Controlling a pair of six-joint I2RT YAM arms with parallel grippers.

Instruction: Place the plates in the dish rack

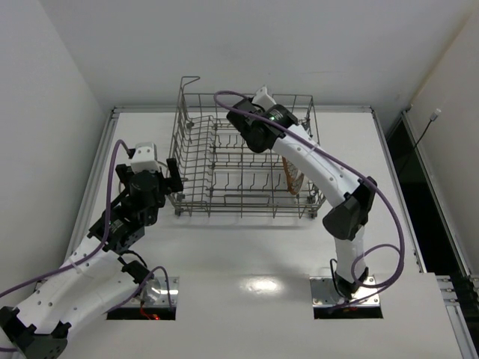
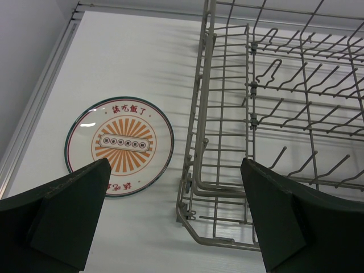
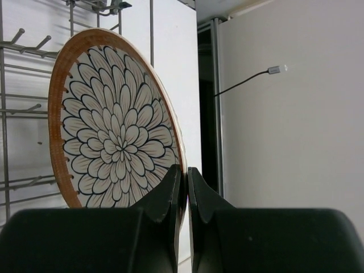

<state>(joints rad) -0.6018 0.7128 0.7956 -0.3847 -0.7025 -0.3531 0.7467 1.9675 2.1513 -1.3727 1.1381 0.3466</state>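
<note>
The grey wire dish rack [image 1: 241, 200] stands at the back middle of the table. My right gripper [image 3: 186, 170] is shut on the rim of a brown-rimmed petal plate [image 3: 116, 136]. The plate stands on edge at the rack's right end [image 1: 293, 179], and the forearm hides the fingers from above. My left gripper [image 2: 175, 165] is open and empty, hovering by the rack's near left corner [image 2: 200, 114]. The white plate with the orange sunburst [image 2: 119, 145] lies flat on the table left of the rack, just beyond the left finger. The other brown-rimmed plate is out of view.
The rack's tall corner loop [image 1: 189, 79] rises at its back left. A raised metal rail [image 2: 40, 102] runs along the table's left edge. A wall with a hanging cable [image 3: 273, 71] stands past the right edge. Rack tines [image 3: 17, 42] stand left of the held plate.
</note>
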